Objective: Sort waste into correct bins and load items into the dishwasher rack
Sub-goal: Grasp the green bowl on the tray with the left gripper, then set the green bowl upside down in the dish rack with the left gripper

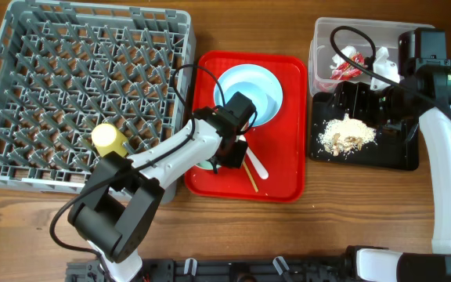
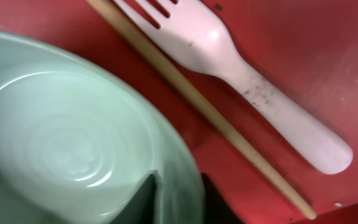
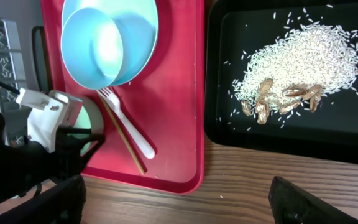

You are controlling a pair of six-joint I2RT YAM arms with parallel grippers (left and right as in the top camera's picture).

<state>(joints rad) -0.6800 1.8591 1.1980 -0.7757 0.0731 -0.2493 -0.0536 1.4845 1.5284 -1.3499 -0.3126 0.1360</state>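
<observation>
My left gripper (image 1: 225, 155) is low over the red tray, shut on the rim of a pale blue-green bowl (image 2: 61, 137), with one finger inside and one outside (image 2: 179, 190). A white plastic fork (image 2: 260, 93) and a wooden chopstick (image 2: 197, 106) lie beside that bowl. A second blue bowl (image 1: 258, 100) sits on the pale plate (image 1: 237, 77). The yellow-green cup (image 1: 110, 139) stands in the grey dishwasher rack (image 1: 22, 47). My right gripper (image 3: 179, 205) is wide open and empty above the black tray (image 1: 398, 153), which holds the crumbs (image 1: 349, 133). The red-and-white wrapper (image 1: 349, 66) lies in the clear tub (image 1: 323, 35).
The red serving tray (image 1: 288, 157) sits between the rack and the black tray. In the right wrist view its corner (image 3: 185, 180) reaches close to the bare wooden table front (image 3: 241, 186). A black cable loops over the clear tub.
</observation>
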